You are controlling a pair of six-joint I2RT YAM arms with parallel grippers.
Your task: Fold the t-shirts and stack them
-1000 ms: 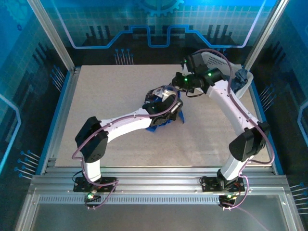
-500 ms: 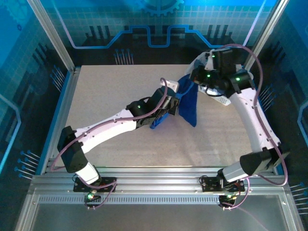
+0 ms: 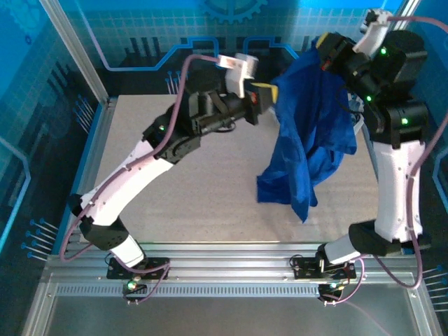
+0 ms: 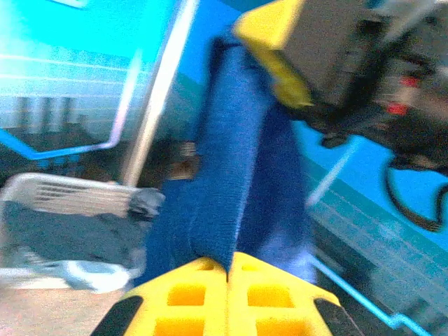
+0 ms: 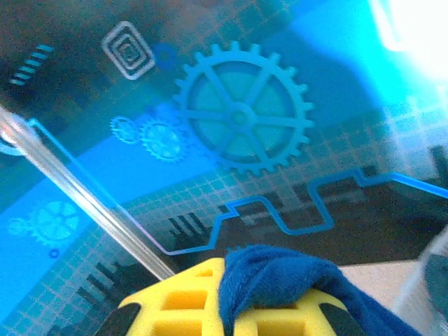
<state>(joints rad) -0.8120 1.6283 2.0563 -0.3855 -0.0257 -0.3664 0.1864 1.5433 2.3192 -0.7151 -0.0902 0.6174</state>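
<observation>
Blue-lit walls (image 3: 140, 42) framing one shirt aloft

Above the table (image 3: 175, 196), two grippers are pinching one blue shirt (image 3: 311, 140), which is hanging high between them. The left gripper (image 3: 264, 96) is clamping a side edge and the right gripper (image 3: 327, 52) the top. The left wrist view is adding a white basket (image 4: 63, 192) holding grey-blue cloth (image 4: 63, 231), its pieces uncountable. The right wrist view is showing blue cloth bunched between yellow fingers (image 5: 161, 308).
</observation>
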